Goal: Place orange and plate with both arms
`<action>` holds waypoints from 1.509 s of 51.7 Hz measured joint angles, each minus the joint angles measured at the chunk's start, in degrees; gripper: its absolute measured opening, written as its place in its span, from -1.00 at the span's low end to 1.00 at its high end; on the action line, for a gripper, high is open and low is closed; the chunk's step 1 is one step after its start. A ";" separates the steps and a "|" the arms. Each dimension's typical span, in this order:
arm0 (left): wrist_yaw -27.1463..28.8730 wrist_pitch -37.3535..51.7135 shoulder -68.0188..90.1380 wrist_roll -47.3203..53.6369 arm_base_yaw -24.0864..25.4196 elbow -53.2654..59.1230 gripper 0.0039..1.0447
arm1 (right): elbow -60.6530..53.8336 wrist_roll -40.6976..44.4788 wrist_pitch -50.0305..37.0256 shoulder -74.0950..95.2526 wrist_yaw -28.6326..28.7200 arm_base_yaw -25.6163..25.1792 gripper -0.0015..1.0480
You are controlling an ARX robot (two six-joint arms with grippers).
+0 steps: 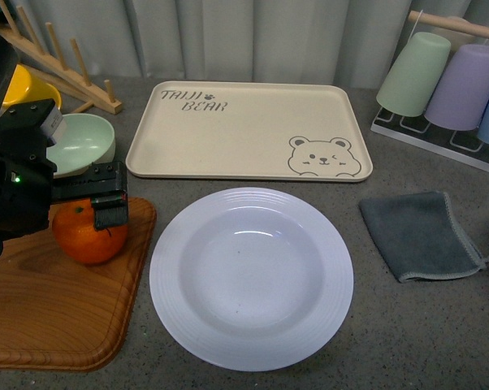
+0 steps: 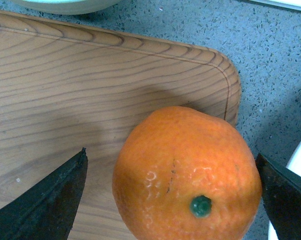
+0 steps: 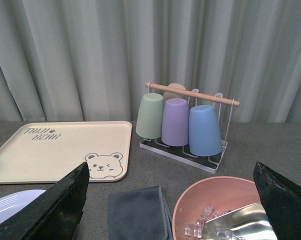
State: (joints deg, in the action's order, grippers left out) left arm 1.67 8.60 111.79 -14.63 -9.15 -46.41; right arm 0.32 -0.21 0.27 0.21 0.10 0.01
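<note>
The plate [image 1: 182, 323] lies flat on the grey speckled surface [image 1: 407, 333], with nothing in its well. Just left of the plate is a wooden cutting board [image 1: 41, 317], and the orange [image 1: 88, 236] rests on the board's corner nearest the plate, its green stem dot facing up.

The left fingers [image 2: 45, 200] are spread wide and stand one on each side of the orange. In the left wrist view there is bare board between the fruit and one finger, while the other finger, on the plate side, is right by the skin; I cannot tell whether it touches. They have not closed on the orange, which sits with its weight on the board.

The right fingers [image 3: 58, 207] are also spread wide, with nothing between them. They do not show in the front view.

Behind the plate lies a beige bear tray [image 1: 244, 122], with nothing on it. Right of the plate, apart from its rim, is a folded grey cloth [image 1: 419, 236]. Behind and to the left of the plate, past the board, is a mint-green bowl [image 1: 86, 140], with a wooden dish rack [image 1: 66, 69] further back. Behind and to the right of the plate is a cup stand [image 1: 439, 134] holding upturned green, purple and blue cups. Only the right wrist view shows a pink bowl [image 3: 203, 197] holding ice cubes and a metal scoop [image 3: 235, 222].
</note>
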 joint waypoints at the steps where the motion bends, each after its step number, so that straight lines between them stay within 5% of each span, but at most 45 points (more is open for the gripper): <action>1: 0.00 0.00 0.04 -0.02 0.00 0.00 0.88 | 0.00 0.00 0.00 0.00 0.00 0.00 0.83; 6: -0.02 0.00 0.11 -0.02 -0.02 0.00 0.88 | 0.00 0.00 0.00 0.00 0.00 0.00 0.83; 13: -0.26 -0.17 0.15 -0.07 -0.04 -0.04 0.45 | 0.00 0.00 0.00 0.00 -0.02 0.00 0.83; 19: -0.31 -0.33 0.15 -0.09 -0.02 -0.11 0.35 | 0.00 0.00 0.00 0.00 0.00 0.00 0.83; 46: -0.85 -2.38 -2.97 -2.10 -2.08 -1.07 0.31 | 0.00 0.00 0.00 0.00 0.00 0.00 0.83; 78: -1.70 -3.82 1.03 -10.58 -18.82 -7.39 0.31 | 0.00 0.00 0.00 0.00 0.00 0.00 0.83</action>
State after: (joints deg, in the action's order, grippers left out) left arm -0.03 4.78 112.81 -25.21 -27.97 -53.80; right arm 0.32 -0.21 0.27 0.21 0.10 0.01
